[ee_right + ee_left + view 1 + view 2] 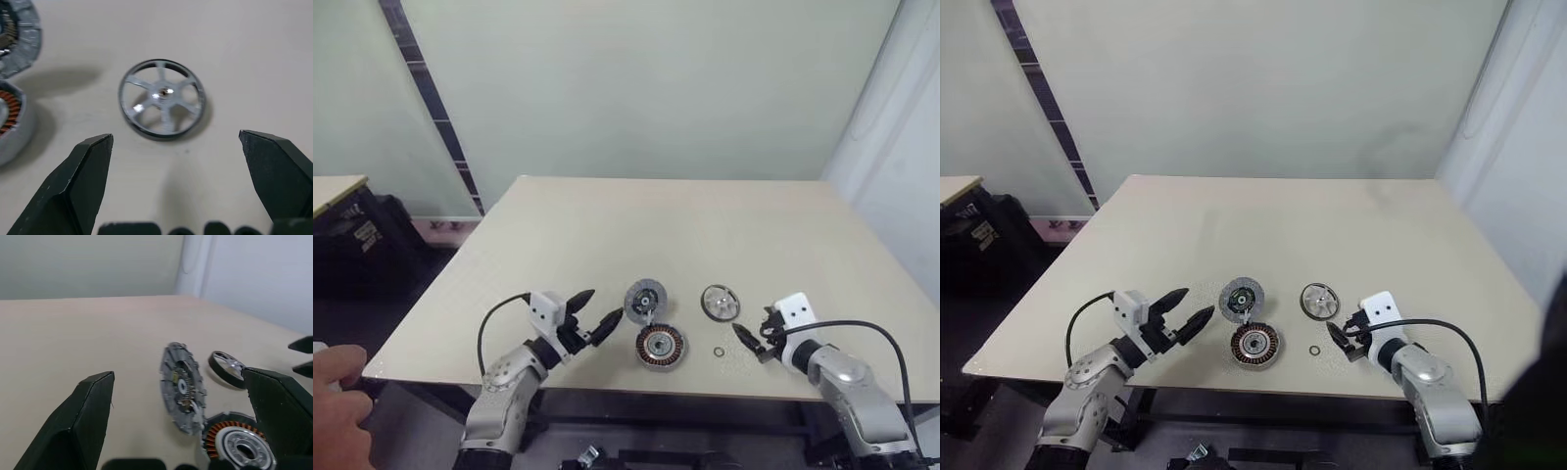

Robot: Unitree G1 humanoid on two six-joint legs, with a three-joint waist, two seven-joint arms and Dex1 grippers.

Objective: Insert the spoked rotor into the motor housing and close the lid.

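Your left hand (592, 313) and right hand (751, 342) both gape wide, empty. Spoked rotor (661, 346) lies on the surface (607, 225), lid leaning against the motor housing, small ring (719, 352) just beside the right hand.

Both arms had silver-grey metal shells with black joints at the wrist. Each wrist carried a white boxy block, and the right one showed two dark dots. The left gripper (592, 312) and right gripper (751, 343) had pointy black fingers, with black cables looping behind.
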